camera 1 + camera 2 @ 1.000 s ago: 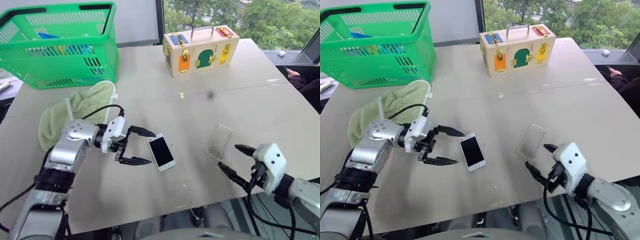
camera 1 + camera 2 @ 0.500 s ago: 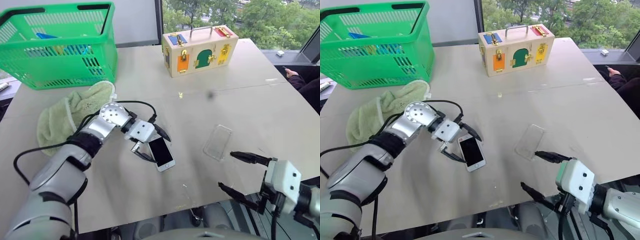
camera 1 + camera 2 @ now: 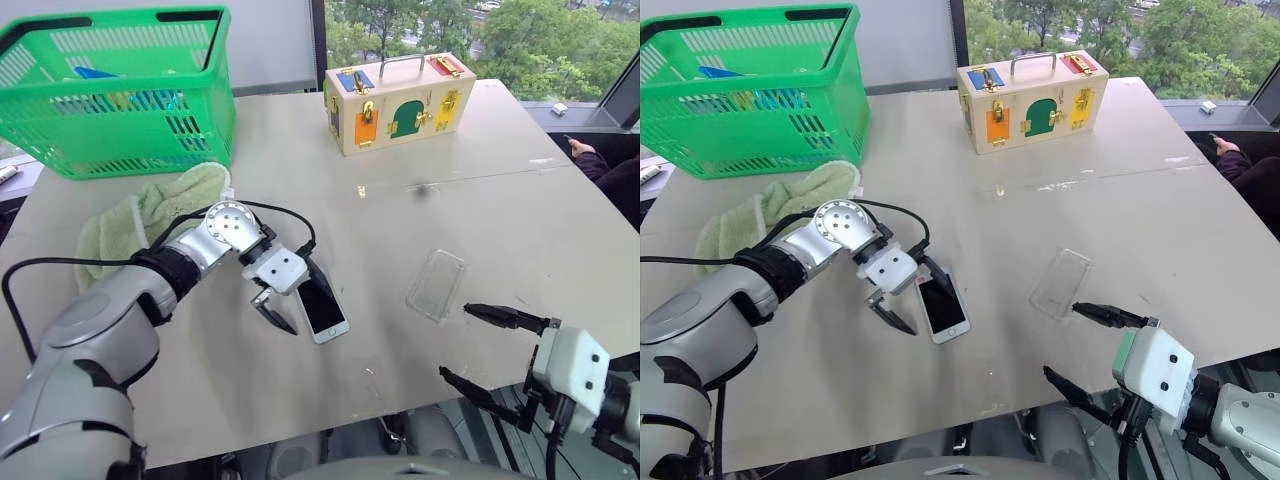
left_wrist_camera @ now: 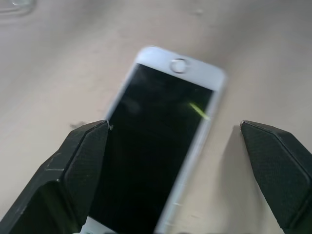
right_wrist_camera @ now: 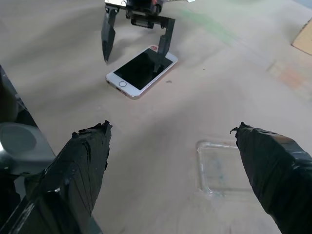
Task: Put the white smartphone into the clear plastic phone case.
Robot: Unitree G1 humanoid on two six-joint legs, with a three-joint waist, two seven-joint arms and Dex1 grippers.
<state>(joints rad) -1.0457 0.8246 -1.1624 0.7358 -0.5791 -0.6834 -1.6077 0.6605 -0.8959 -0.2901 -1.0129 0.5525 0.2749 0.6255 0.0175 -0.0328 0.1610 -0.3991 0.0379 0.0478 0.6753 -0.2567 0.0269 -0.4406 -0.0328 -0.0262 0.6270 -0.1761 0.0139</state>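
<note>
A broad beige table (image 3: 480,215) with a faint seam across it stands under daylight; behind it, a large window (image 3: 520,35) shows green trees.

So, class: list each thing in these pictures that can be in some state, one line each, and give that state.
White smartphone: flat on the table, screen up and dark, not held.
Clear plastic phone case: lying empty on the table.
Left gripper: open, straddling the phone.
Right gripper: open, holding nothing.
Wooden latch box: shut.
Green basket: upright, things inside.
</note>
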